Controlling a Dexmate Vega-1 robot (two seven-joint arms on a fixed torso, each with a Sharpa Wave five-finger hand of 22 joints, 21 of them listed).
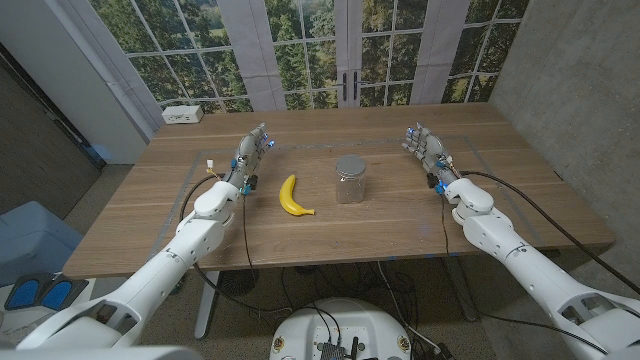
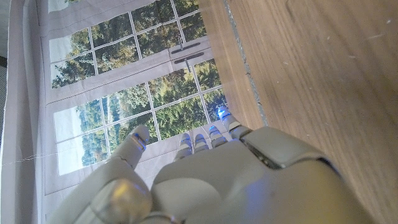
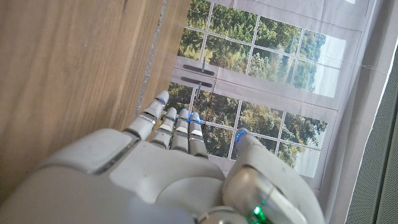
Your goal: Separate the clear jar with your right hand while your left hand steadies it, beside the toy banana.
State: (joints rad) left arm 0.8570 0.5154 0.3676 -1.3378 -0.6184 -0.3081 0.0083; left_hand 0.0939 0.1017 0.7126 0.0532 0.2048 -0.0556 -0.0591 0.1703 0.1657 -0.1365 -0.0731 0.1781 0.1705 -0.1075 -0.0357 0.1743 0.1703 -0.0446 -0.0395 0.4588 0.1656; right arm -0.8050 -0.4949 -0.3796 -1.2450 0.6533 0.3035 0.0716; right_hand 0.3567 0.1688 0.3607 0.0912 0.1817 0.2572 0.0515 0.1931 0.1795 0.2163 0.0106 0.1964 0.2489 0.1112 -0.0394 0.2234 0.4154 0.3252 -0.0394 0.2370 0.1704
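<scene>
Item one, the clear jar (image 1: 351, 180): upright near the middle of the table (image 1: 150, 215), capped by a grey metal lid seated squarely on top, untouched by either hand. Contents: from where I stand the glass looks empty, though at this distance something small or colourless inside could escape notice. Item two, the toy banana (image 1: 292, 196): lying on its side just beside the jar on the robot's left, apart from it, curve bowed away from the jar. Item three, the left hand (image 1: 250, 153): raised off to the left beyond the banana, fingers apart and extended, holding nothing. Item four, the right hand (image 1: 427, 148): likewise released, fingers spread, well apart from the jar on the opposite side. Item five, a white box (image 1: 183, 114) at the far left corner, not involved. Risks noted: the banana lies in the left hand's path, so a low sweep could knock it into the jar; smooth glass may spin or slide if the steadying grip is loose when the right hand twists the lid; a grip set high could tip it.
</scene>
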